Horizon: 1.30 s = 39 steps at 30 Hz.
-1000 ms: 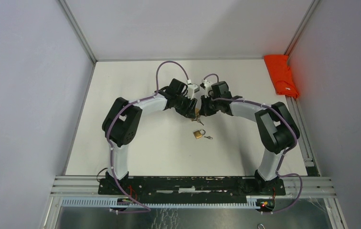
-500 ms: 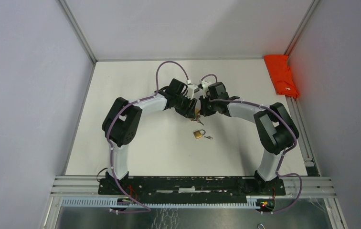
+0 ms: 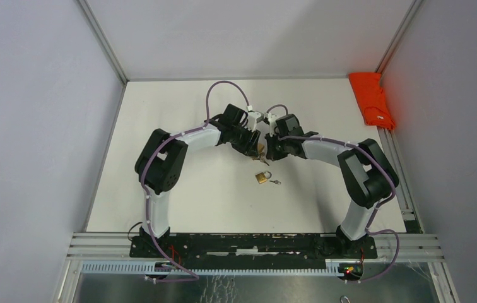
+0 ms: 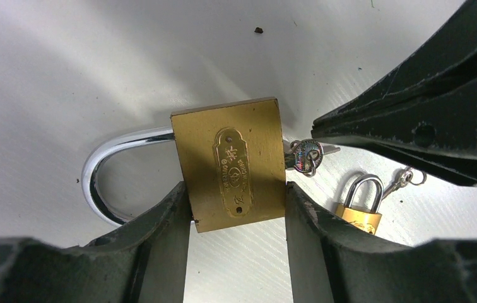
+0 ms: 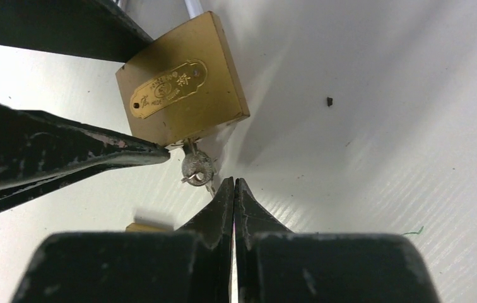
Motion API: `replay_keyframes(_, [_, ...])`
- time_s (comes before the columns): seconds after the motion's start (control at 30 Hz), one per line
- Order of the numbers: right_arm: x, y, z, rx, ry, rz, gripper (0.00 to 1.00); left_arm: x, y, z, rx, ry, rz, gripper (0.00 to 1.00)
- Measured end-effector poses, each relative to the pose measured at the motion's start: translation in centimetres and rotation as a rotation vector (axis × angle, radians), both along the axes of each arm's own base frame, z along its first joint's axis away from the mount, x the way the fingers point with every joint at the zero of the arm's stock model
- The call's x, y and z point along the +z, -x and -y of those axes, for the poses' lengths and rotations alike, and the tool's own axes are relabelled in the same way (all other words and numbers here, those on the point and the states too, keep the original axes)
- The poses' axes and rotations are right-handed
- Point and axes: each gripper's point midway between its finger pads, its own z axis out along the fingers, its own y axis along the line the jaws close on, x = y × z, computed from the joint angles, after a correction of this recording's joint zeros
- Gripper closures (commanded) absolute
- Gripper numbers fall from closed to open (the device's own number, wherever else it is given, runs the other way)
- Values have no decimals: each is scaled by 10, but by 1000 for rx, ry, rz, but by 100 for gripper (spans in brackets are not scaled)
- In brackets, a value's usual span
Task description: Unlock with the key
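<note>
Brass padlock with a polished steel shackle (image 4: 233, 164) sits mid-frame in the left wrist view, lifted above the white table (image 3: 179, 189), its shackle looping toward the left of the frame. We cannot tell whether the shackle is released, since one leg is hidden behind a finger. A small silver key (image 4: 304, 154) stands in the keyhole at the padlock's base, its head sticking out toward the right.

The left gripper (image 4: 237, 189) has its jaws partly open and clamped on the shackle end and the keyhole end of the brass body, and we see no shift in that arm over the last second. The right gripper (image 5: 229, 184) has its jaws pressed fully together with nothing between them. In the right wrist view its tips sit just beside the key head, and we cannot tell whether they touch it.

In the top view, the right wrist has moved slightly down the frame, while its elbow has stayed about where it was.

We judge this as an approach to the key: the turn is not yet made, and the closed jaws would need to part to take the head.

Lower in the top view, a smaller brass padlock (image 3: 262, 177) with its own key (image 3: 276, 182) lies untouched.
</note>
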Motion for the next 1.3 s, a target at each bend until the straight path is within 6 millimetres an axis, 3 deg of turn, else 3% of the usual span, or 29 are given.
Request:
replay_keyframes(0.23, [2,7,-10,21,-21,-14,100,0,0,0,0,1,-1,98])
replay_keyframes(0.43, [8,1,-16,26,-25,-14,100,0,-3,-3,10,2,-1,98])
replay_keyframes(1.0, [-2,-6,-27,34,-26,-66,98,3,-14,-4,50,57,4,98])
replay_keyframes(1.17, [-3,-7,-17,2,-11,-41,92,2,-13,-2,44,65,9,98])
replay_keyframes(1.3, [-2,6,12,-69,-68,-26,92,2,-8,6,22,80,22,98])
